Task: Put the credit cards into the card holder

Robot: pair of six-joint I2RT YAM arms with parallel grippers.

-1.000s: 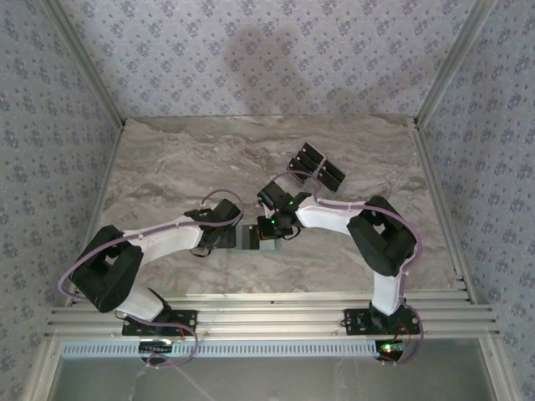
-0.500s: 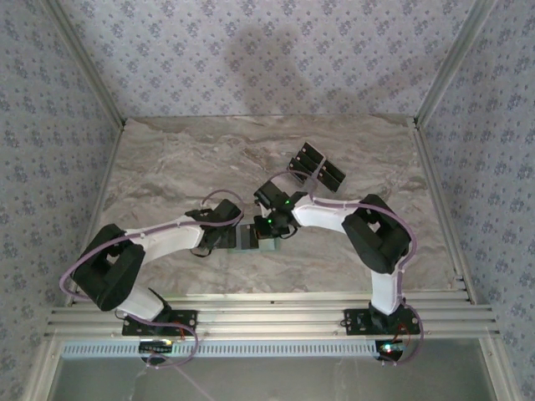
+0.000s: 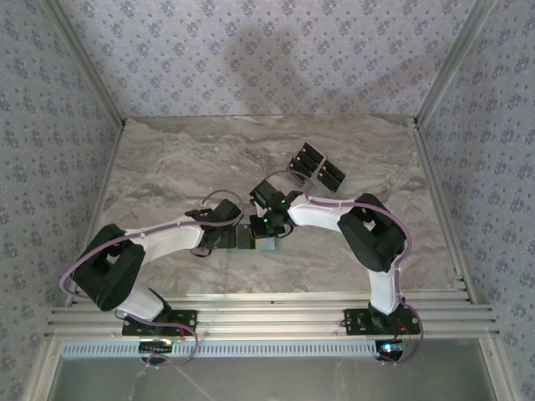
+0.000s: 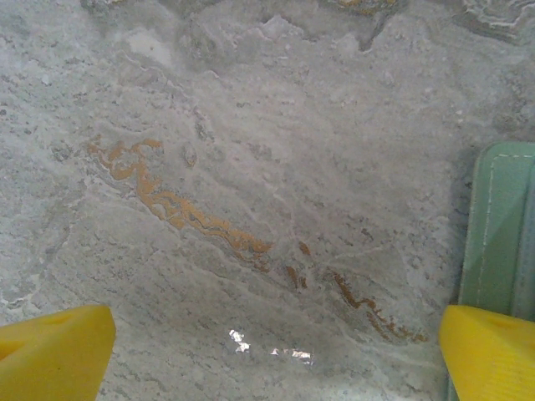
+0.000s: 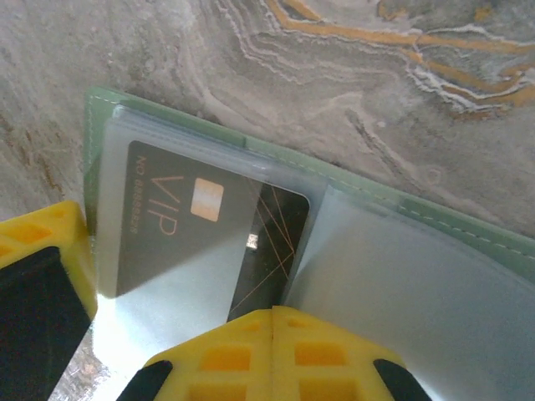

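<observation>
The card holder [image 3: 248,239] lies open on the marble between my two grippers, pale green [image 5: 468,230] with clear sleeves inside. One black credit card [image 5: 272,230] marked VIP sits mostly inside the left sleeve, its right end sticking out. My right gripper [image 5: 272,322] is shut, its joined tips at that card's near edge with nothing between them. My left gripper [image 4: 276,351] is open over bare marble, and its right finger [image 4: 489,351] overlaps the holder's edge [image 4: 497,225]. More credit cards [image 3: 318,165] lie in a loose group further back.
The marble tabletop [image 3: 167,167] is walled by patterned panels on three sides, with a metal rail [image 3: 267,313] along the near edge. Both forearms converge over the middle of the table.
The right arm has shifted slightly left toward the holder. The left arm has stayed still.
</observation>
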